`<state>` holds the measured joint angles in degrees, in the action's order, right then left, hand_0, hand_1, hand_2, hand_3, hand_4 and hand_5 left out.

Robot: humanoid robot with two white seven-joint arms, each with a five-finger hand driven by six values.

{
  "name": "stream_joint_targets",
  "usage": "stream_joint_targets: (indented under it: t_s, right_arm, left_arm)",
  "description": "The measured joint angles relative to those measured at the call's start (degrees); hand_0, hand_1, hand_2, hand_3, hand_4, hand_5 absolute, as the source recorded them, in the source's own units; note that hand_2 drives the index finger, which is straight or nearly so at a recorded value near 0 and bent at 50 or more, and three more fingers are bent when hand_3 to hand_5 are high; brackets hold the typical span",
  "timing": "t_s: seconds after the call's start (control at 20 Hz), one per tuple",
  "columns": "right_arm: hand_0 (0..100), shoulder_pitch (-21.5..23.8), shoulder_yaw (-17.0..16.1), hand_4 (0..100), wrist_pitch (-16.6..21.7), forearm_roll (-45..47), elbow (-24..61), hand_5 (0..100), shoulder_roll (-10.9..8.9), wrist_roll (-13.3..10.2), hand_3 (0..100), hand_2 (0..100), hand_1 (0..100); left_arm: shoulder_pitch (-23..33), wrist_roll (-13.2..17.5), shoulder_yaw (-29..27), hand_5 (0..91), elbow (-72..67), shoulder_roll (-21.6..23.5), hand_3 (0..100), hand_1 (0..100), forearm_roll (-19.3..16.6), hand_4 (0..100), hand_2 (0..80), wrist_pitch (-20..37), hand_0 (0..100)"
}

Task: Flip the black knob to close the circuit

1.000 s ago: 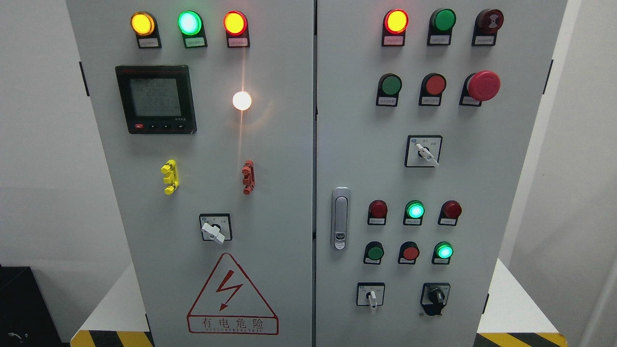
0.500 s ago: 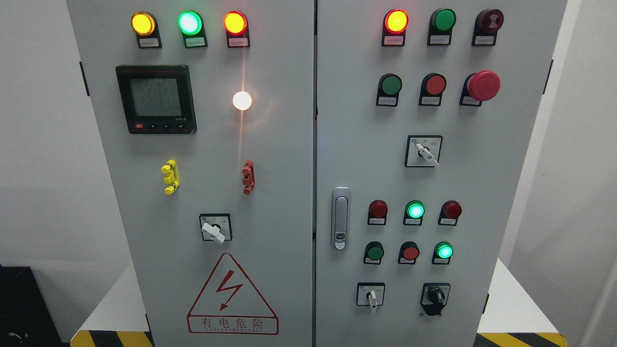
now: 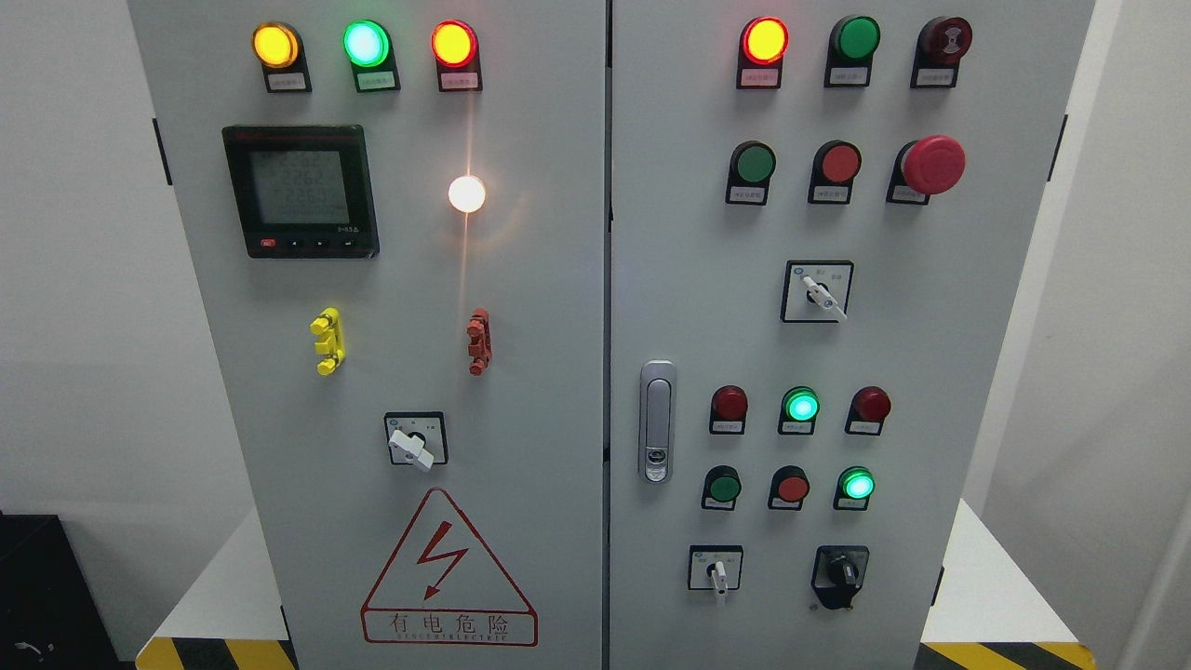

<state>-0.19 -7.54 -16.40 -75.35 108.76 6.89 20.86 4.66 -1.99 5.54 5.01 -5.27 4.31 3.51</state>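
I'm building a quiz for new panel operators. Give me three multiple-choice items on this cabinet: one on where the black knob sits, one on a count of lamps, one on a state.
1. Where is the black rotary knob?
A. lower right of the right door
B. under the digital meter
C. top left

2. How many round lamps sit in the left door's top row?
A. two
B. three
C. five

3. Is a robot hand on the knob?
A. left hand grips it
B. right hand grips it
C. no hand in view

Answers: 1 A, it sits right of the white-levered switch. 2 B, yellow, green, red. 3 C, only the grey cabinet shows.
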Motion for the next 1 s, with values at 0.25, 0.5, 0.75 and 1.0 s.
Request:
stream_joint_targets:
  t_s: [0.25, 0.5, 0.75, 1.0]
  right_arm:
    - [0, -3.3, 1.0, 86, -0.5, -1.8, 0.2, 81, 0.14, 0.4, 100, 86, 0]
    - [0, -5.9, 1.6, 86, -0.6, -2.9, -0.2, 81, 0.24, 1.0, 100, 86, 0]
    - [0, -7.5, 1.5, 86, -0.6, -4.3, -0.9, 81, 0.3, 1.5, 100, 86, 0]
    - [0, -9.0, 1.5, 86, -0.6, -5.6, -2.2, 81, 0.34, 1.7, 100, 86, 0]
  left_arm:
    - [0.0, 0.0, 0.0, 0.0, 0.0, 0.0, 0, 56, 0.0, 0, 0.0, 0.0, 12]
    - [0.0, 0.0, 0.0, 0.0, 0.0, 0.0, 0, 56, 0.0, 0, 0.0, 0.0, 12]
    - [0.0, 0.0, 0.0, 0.0, 0.0, 0.0, 0, 56, 0.0, 0, 0.0, 0.0, 12]
    - [0.0, 0.0, 0.0, 0.0, 0.0, 0.0, 0, 56, 0.0, 0, 0.0, 0.0, 12]
